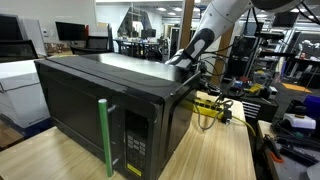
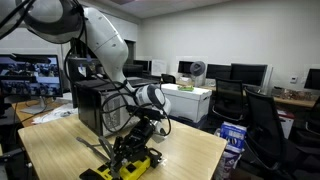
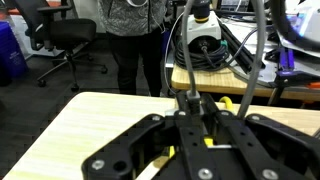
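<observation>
A wooden surface [image 3: 80, 125] in an office carries a black microwave [image 1: 95, 100]. Beside it, the end effector [image 3: 197, 108] is pinched narrow, right at a yellow power strip [image 2: 136, 167].

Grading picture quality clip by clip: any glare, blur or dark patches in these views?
In an exterior view, ceiling light glares off the top of the black boxy microwave, whose front is dark. In an exterior view, the office light is even; the white robot arm near the lens looks soft. In the wrist view, the black gripper fills the bottom, dark and blurred, over the pale wooden table.
</observation>
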